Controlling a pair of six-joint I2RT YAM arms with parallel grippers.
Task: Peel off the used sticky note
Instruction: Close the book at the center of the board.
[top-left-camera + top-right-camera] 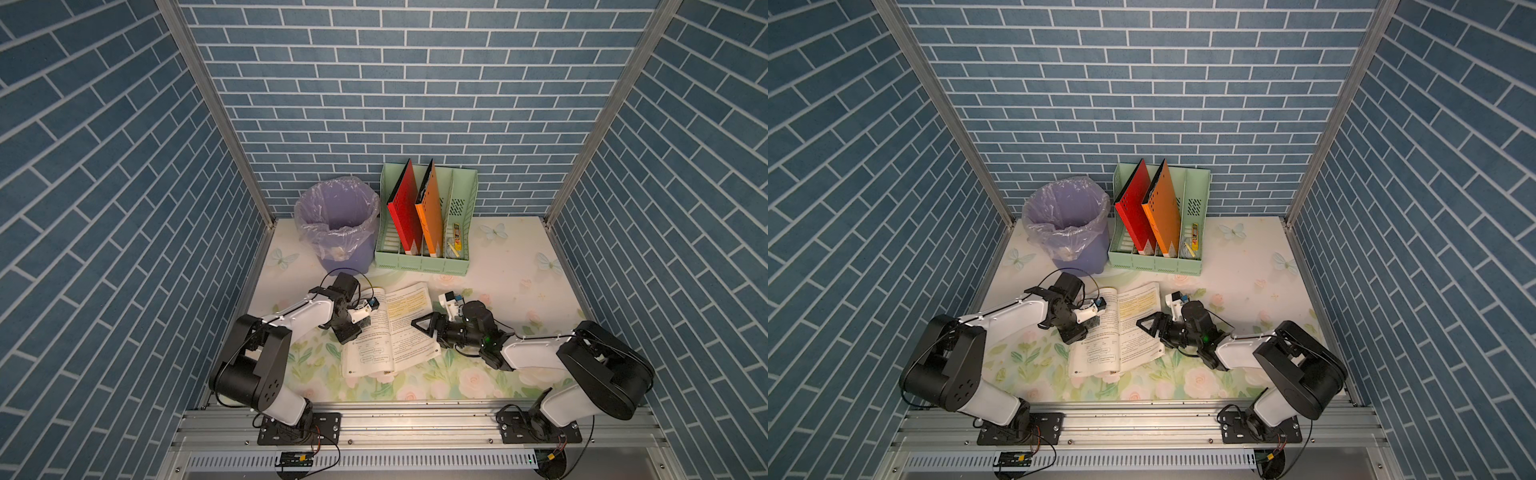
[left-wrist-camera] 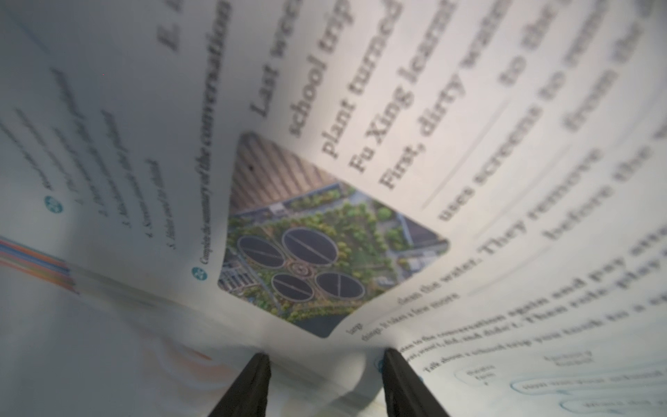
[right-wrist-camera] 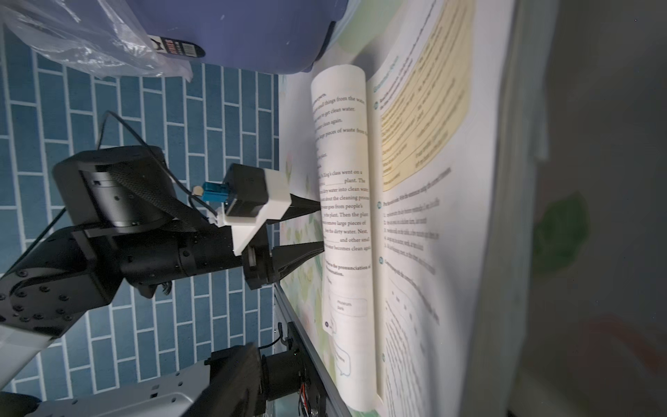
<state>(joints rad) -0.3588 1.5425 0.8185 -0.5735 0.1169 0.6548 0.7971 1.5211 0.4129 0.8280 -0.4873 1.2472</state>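
The table [image 1: 511,266] has a pale cover with pink flowers, green leaves and butterflies on it. Three things sit on it. At the back is a purple bin [image 1: 345,249] with a clear bag inside. Right next to the bin is a green file rack [image 1: 419,262]. Nearer the front, an open book [image 1: 374,353] lies in the middle.
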